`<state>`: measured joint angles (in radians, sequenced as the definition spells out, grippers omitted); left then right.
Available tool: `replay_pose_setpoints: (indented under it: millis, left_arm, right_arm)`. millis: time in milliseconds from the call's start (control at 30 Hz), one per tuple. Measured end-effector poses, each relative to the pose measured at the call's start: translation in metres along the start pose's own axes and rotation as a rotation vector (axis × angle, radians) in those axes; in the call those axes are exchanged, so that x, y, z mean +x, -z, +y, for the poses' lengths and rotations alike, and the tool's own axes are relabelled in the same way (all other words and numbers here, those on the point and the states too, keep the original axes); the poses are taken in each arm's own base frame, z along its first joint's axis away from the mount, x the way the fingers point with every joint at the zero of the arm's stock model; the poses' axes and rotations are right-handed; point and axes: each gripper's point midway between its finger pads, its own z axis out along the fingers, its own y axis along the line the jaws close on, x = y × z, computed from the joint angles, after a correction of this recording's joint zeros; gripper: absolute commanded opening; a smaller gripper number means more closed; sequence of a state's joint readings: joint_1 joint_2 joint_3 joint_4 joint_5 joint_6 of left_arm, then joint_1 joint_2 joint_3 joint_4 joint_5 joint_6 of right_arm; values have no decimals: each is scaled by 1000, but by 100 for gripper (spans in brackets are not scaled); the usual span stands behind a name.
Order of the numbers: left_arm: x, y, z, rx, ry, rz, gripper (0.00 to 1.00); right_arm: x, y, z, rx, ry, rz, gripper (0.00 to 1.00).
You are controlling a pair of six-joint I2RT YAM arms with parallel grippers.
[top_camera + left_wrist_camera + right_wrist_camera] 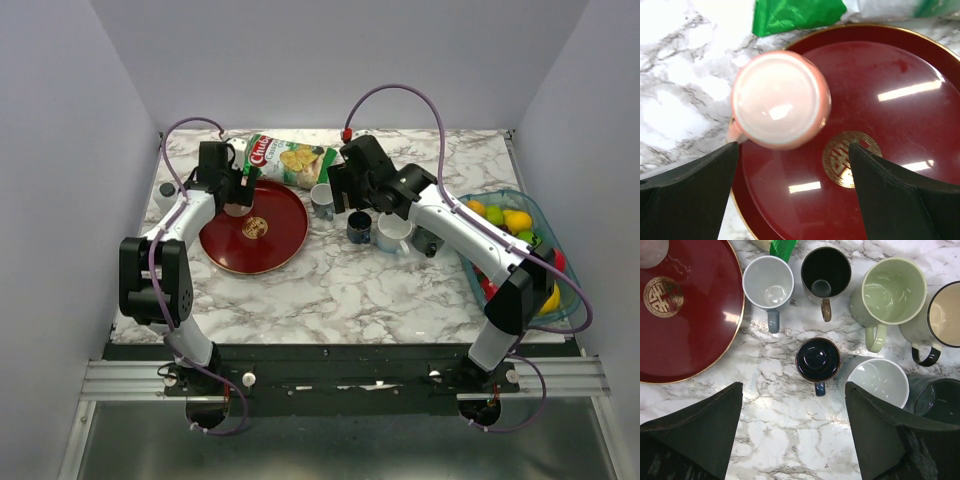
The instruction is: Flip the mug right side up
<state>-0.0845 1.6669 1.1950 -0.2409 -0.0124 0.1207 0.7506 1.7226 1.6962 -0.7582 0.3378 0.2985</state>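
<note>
A pink mug [780, 100] stands upside down, base up, at the left edge of the red tray [900, 115]; its handle points to the lower left. My left gripper [793, 147] hangs open just above and beside it, with nothing between the fingers. From above, the pink mug [237, 208] sits right under the left gripper [236, 196]. My right gripper [792, 390] is open over bare marble, a little short of an upright navy mug [818, 360]. That navy mug [360, 228] lies just past the right gripper [350, 200] in the top view.
Upright mugs cluster right of the tray: white [768, 281], black [826, 272], green [894, 290], cream with black rim [947, 315], another white [878, 382]. A chips bag [290, 158] lies behind the tray. A fruit basket [497, 193] stands at the right edge.
</note>
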Motion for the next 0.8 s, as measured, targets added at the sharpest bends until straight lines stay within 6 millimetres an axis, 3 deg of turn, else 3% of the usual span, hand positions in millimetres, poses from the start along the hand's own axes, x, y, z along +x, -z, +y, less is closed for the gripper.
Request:
replay_pose_setpoints:
  millis: [167,267,400,500,800]
  left_arm:
    - [-30,-5,13,-23,-36,-52,99]
    - [-39,-5,16,-32,-55,-71,99]
    - [-36,-18,19,-39,-82,-36,99]
    - [-21,-26,19,-26,-88,11,99]
    - [-12,-24,28,66,-61,40,99]
  right_arm:
    - [2,0,1,-4,1,6,89]
    - [3,0,0,-3,2,10,89]
    - [4,0,0,-3,3,12,89]
    - [4,0,0,-2,3,13,89]
    - [10,0,-2,4,13,38,89]
